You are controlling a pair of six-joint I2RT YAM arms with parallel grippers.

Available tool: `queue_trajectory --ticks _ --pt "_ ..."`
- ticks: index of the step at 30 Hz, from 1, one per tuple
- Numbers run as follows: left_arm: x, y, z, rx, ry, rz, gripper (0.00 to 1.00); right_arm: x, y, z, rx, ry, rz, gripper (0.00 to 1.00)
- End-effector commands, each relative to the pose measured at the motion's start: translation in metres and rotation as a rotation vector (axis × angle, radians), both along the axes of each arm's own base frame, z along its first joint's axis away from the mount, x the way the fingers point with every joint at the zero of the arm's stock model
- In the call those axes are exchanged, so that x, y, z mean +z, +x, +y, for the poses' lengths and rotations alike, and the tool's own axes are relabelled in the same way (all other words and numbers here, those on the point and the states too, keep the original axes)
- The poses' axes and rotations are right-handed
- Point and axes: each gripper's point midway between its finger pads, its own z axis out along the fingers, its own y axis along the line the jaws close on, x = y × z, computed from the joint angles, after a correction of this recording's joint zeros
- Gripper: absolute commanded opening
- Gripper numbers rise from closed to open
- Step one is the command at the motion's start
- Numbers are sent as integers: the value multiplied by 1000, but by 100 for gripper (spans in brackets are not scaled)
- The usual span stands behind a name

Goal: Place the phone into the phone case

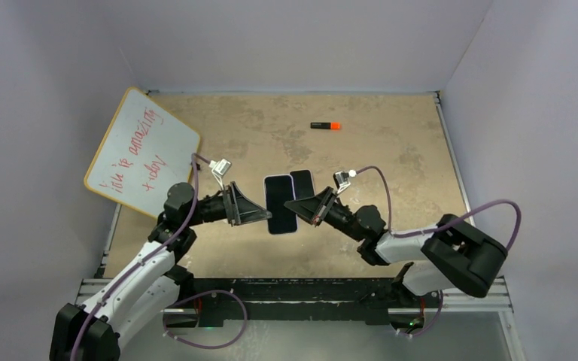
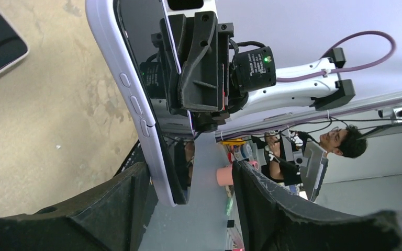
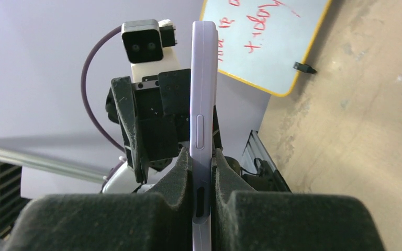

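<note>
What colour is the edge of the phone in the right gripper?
Lilac. The phone shows edge-on in the right wrist view.

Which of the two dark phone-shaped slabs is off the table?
The lavender-edged slab, pinched in the shut right gripper. The other slab lies flat on the table just beyond it.

**Blotched tan tabletop, pale walls on three sides**

The tabletop [image 1: 391, 150] is beige with darker blotches, evenly lit and free of hard shadows. Plain pale lavender walls [image 1: 286, 37] close its far, left and right edges. A yellow-framed whiteboard [image 1: 141, 150] with red handwriting sits askew at the far-left corner. A metal rail [image 1: 308, 289] runs along the near edge. Beyond it, the left wrist view shows a dark-haired person [image 2: 340, 144] in glasses amid clutter.
</note>
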Motion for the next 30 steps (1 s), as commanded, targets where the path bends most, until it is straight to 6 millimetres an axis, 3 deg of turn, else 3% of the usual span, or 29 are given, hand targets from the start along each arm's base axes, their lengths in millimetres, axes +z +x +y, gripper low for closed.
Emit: queue_trajectory --ticks 1,11,20,27,30 --pt "4 1 -3 -14 -50 -26 61 70 6 -13 -36 282 -107 0" --pt "-26 4 -5 -17 -3 34 59 58 19 -11 -62 256 -86 0" --pt "-28 5 -4 7 -16 72 53 52 31 -15 -91 256 -57 0" --pt "-45 8 -5 8 6 109 59 50 37 -11 -93 255 -49 0" --pt "-48 8 -6 4 10 127 56 50 39 -8 -84 260 -40 0"
